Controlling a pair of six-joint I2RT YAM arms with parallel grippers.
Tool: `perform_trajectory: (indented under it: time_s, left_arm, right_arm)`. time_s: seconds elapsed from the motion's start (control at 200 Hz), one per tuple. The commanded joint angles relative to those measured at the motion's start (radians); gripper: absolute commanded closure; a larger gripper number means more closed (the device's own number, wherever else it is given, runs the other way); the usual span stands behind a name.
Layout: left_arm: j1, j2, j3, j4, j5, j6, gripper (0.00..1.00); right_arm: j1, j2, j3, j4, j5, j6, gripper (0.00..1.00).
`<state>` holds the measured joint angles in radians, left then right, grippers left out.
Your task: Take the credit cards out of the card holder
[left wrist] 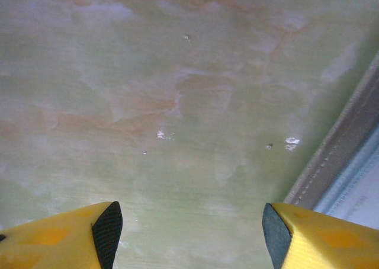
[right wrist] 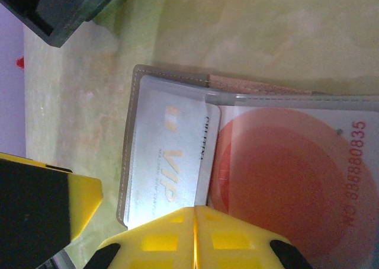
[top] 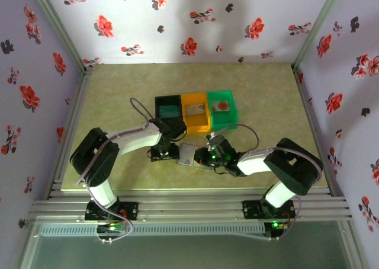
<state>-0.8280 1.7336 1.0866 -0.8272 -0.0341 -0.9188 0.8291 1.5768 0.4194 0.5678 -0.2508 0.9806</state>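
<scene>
Right gripper pressed together at the holder — cards inside. Left gripper spread wide above the table.

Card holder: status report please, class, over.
Left gripper open over table. Right gripper shut at card holder edge. Grey VIP card, red-circle card inside. Nothing blocking.

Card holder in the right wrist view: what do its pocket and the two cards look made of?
Card holder: clear glossy pocket, likely soft plastic, since the cards show through; stitched grey rim, perhaps faux leather. Grey VIP card and red-blotted card: smooth, printed faces, probably plastic.
</scene>
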Motion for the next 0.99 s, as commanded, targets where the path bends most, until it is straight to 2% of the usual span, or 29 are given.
perform_trajectory:
  time_s: [0.0,0.5,0.61,0.99]
  left_arm:
    - [-0.013,0.034,0.019,-0.021,-0.003,0.013,0.31]
    - [-0.069,0.135,-0.036,0.078,0.058,-0.036,0.31]
    - [-0.082,0.147,-0.053,0.101,0.069,-0.051,0.31]
    - [-0.089,0.171,-0.097,0.167,0.11,-0.073,0.32]
  right_arm:
    - [0.011,0.034,0.0,-0.042,-0.009,0.01,0.91]
    - [0.016,-0.009,-0.014,-0.035,-0.015,0.003,0.97]
    - [0.017,-0.045,-0.012,-0.076,0.003,-0.006,1.0]
    - [0.012,-0.142,-0.015,-0.227,0.057,-0.016,1.0]
